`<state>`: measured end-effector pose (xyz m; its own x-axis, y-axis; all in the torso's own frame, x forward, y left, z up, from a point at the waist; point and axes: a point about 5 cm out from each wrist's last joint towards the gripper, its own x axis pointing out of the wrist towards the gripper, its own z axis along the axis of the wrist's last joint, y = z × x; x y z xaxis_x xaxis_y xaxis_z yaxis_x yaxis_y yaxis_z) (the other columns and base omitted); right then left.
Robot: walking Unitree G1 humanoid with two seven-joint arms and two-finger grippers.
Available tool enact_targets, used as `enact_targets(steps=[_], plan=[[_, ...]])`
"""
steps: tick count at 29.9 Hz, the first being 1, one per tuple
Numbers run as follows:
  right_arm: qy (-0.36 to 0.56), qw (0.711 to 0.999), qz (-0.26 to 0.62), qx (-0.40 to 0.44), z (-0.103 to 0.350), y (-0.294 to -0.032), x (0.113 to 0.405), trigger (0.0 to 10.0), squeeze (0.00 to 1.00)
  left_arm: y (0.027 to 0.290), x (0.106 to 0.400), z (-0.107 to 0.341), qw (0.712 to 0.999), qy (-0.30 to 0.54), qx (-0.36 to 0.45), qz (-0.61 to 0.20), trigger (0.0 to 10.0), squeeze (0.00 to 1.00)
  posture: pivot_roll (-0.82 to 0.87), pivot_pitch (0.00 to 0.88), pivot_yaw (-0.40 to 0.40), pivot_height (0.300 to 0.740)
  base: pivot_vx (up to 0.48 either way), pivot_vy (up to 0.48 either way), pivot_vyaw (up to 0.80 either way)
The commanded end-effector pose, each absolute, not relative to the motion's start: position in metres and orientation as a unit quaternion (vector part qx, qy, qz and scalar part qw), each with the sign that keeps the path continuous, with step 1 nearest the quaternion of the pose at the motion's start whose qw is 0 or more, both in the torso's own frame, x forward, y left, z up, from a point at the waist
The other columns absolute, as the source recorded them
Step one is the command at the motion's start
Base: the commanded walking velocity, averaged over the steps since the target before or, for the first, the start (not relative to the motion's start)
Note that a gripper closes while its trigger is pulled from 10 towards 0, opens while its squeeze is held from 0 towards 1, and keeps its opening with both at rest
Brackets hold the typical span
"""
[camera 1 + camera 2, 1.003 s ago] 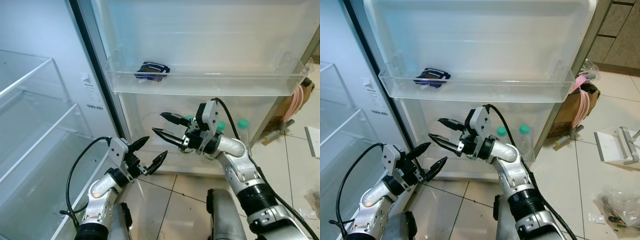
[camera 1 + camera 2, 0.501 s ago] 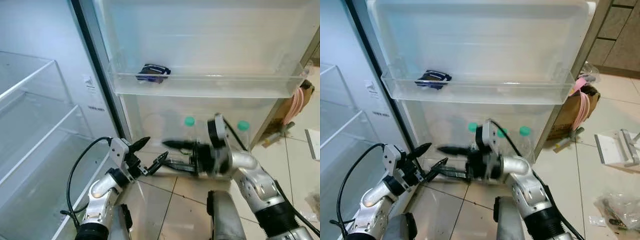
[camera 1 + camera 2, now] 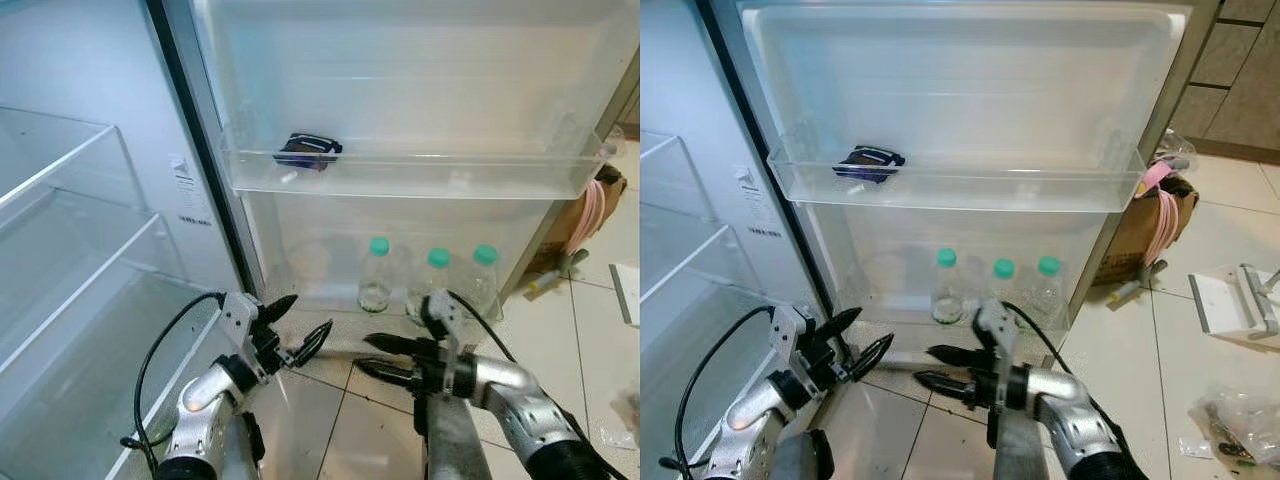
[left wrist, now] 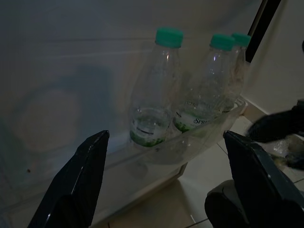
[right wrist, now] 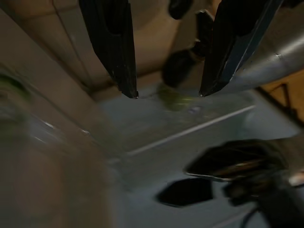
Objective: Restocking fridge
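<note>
**Both claws empty by the fridge door**

Low before the open fridge door [image 3: 960,110], the right claw [image 3: 372,357] hung wide open, gripping nothing. The left claw [image 3: 300,328] was also spread and empty, near the door's bottom edge. Three bottles [image 3: 428,284] stood upright, side by side in the bottom door bin. A dark packet [image 3: 308,149] lay in the upper door bin [image 3: 420,177]. Next item probably needs fetching; keep both claws off the bottles when backing away. Tiled floor [image 3: 1230,240], cardboard box [image 3: 1145,230] behind the door, bare fridge shelves [image 3: 70,250].
</note>
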<state>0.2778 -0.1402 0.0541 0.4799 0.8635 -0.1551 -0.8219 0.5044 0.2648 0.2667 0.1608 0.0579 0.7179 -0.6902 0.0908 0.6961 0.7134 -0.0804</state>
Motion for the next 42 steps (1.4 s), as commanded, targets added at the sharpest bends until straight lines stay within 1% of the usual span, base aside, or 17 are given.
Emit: enact_targets(steps=[1,3,5,8,11,15,17,22,27,32,36,39,42], plan=[[0.168,0.884,0.429,0.082,0.042,-0.162,0.277,10.0,0.00,0.162,0.263,0.052,0.929,-0.021,-0.060,-0.365,10.0,0.00,-0.08,0.038,-0.015,0.421,0.000,0.000,0.00],[0.168,0.884,0.429,0.082,0.042,-0.162,0.277,10.0,0.00,0.162,0.263,0.052,0.929,-0.021,-0.060,-0.365,10.0,0.00,-0.08,0.038,-0.015,0.421,0.000,0.000,0.00],[0.204,0.899,0.378,0.090,0.028,-0.182,0.272,10.0,0.00,0.163,0.263,0.050,0.932,-0.017,-0.060,-0.358,10.0,0.00,-0.08,0.037,-0.019,0.421,0.000,0.000,0.00],[0.253,0.904,0.324,0.114,0.007,-0.205,0.257,10.0,0.00,0.162,0.263,0.044,0.937,-0.003,-0.057,-0.345,10.0,0.00,-0.08,0.037,-0.020,0.421,0.000,0.000,0.00],[0.264,0.904,0.307,0.137,-0.001,-0.212,0.249,10.0,0.00,0.162,0.263,0.041,0.941,0.009,-0.051,-0.335,10.0,0.00,-0.09,0.037,-0.021,0.426,0.000,0.000,0.00],[0.270,0.905,0.296,0.146,-0.005,-0.215,0.245,10.0,0.00,0.163,0.264,0.038,0.943,0.016,-0.051,-0.328,10.0,0.00,-0.09,0.037,-0.020,0.431,0.000,0.000,0.00],[0.288,0.906,0.263,0.165,-0.016,-0.220,0.235,10.0,0.00,0.169,0.264,0.031,0.950,0.041,-0.051,-0.306,10.0,0.00,-0.09,0.034,-0.017,0.446,0.000,0.000,0.00],[0.300,0.906,0.240,0.176,-0.023,-0.223,0.230,10.0,0.00,0.173,0.263,0.028,0.953,0.046,-0.050,-0.294,10.0,0.00,-0.09,0.032,-0.015,0.461,0.000,0.000,0.00],[0.314,0.909,0.185,0.202,-0.033,-0.227,0.223,10.0,0.00,0.178,0.261,0.023,0.958,0.058,-0.047,-0.277,10.0,0.00,-0.09,0.026,-0.015,0.481,0.000,0.000,0.00],[0.326,0.910,0.152,0.208,-0.040,-0.230,0.215,10.0,0.00,0.182,0.257,0.013,0.962,0.082,-0.049,-0.254,10.0,0.00,-0.09,0.022,-0.013,0.501,0.000,0.000,0.00],[0.329,0.910,0.135,0.210,-0.043,-0.233,0.210,10.0,0.00,0.185,0.254,0.009,0.964,0.089,-0.050,-0.247,10.0,0.00,-0.08,0.020,-0.011,0.516,0.000,0.000,0.00],[0.328,0.911,0.132,0.213,-0.044,-0.234,0.209,10.0,0.00,0.186,0.253,0.009,0.964,0.089,-0.051,-0.245,10.0,0.00,-0.08,0.020,-0.011,0.521,0.000,0.000,0.00],[0.316,0.913,0.127,0.223,-0.042,-0.236,0.211,10.0,0.00,0.187,0.254,0.008,0.965,0.088,-0.053,-0.242,10.0,0.00,-0.09,0.021,-0.010,0.536,0.000,0.000,0.00]])
